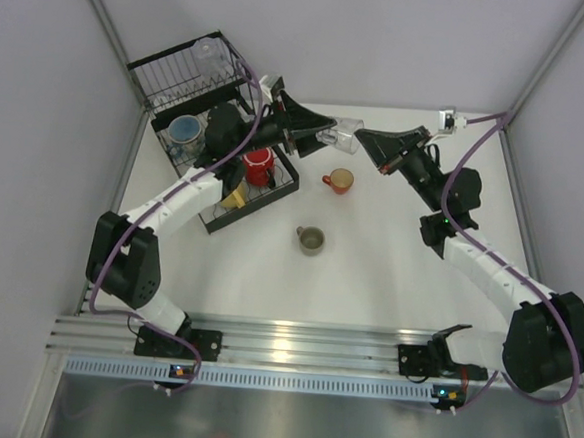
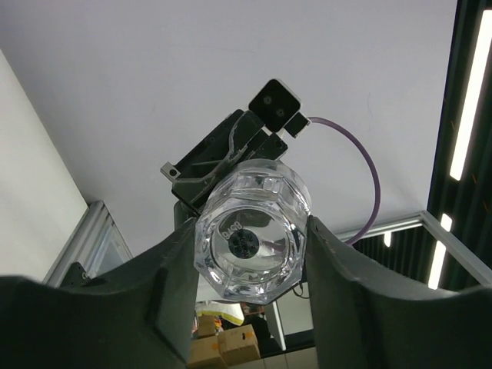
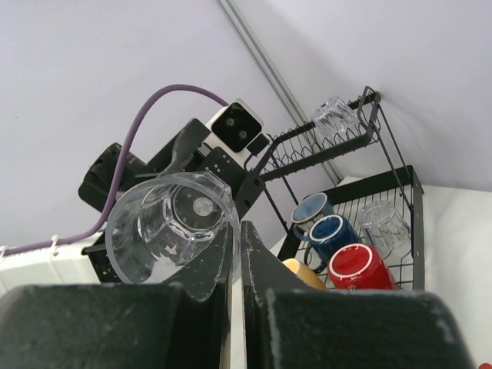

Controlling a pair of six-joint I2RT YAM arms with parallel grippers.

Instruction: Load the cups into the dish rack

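Observation:
A clear tumbler [image 1: 345, 133] hangs in the air between both grippers, lying sideways. My right gripper [image 1: 364, 137] is shut on its rim [image 3: 223, 211], one finger inside and one outside. My left gripper [image 1: 328, 137] holds the faceted base [image 2: 250, 242], with a finger pressed against each side. The black wire dish rack [image 1: 147, 72] stands at the back left. Its low tray holds a red cup [image 1: 259, 165], a blue cup [image 1: 185, 129] and a yellow cup [image 1: 235, 196]. On the table stand an orange-red mug [image 1: 339, 180] and an olive-grey mug [image 1: 311, 240].
Another clear tumbler [image 1: 207, 53] sits in the rack's taller basket, and one more [image 3: 382, 221] lies in the tray beside a dark blue cup [image 3: 336, 233]. White walls enclose the table on three sides. A metal rail [image 1: 294, 339] runs along the near edge.

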